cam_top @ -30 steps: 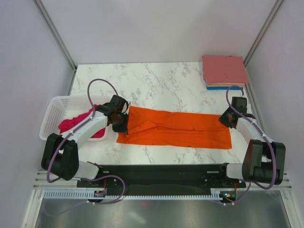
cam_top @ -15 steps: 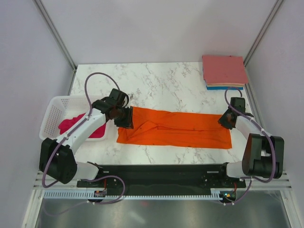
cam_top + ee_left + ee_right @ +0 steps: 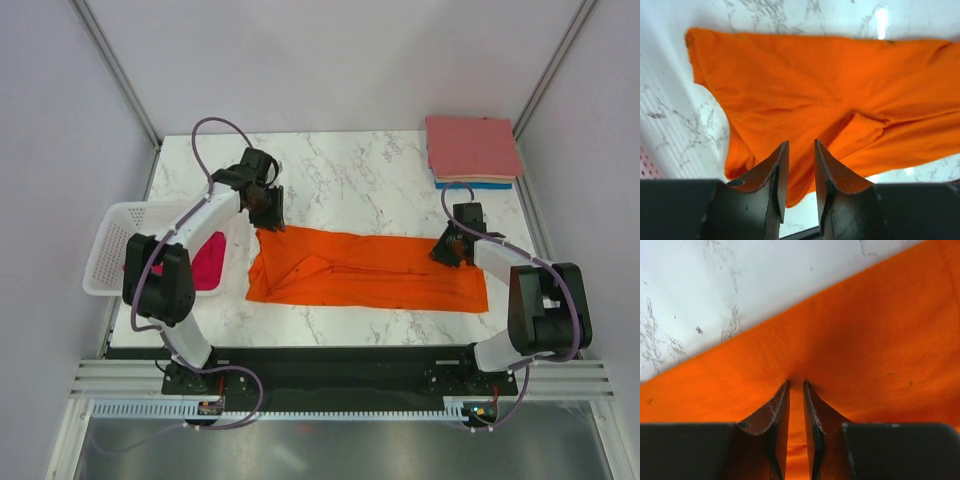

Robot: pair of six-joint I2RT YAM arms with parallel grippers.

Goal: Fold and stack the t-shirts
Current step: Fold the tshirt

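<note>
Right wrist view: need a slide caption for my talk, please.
Right gripper slightly open over the orange t-shirt, marble table beyond.

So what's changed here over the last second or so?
The left gripper let go of the orange shirt at its left end, opened, and swung off toward the back. The right gripper slid inward along the shirt's far edge, its fingers slightly open. The shirt's left end now lies rumpled and uncovered. The folded stack and the basket stayed put.
</note>
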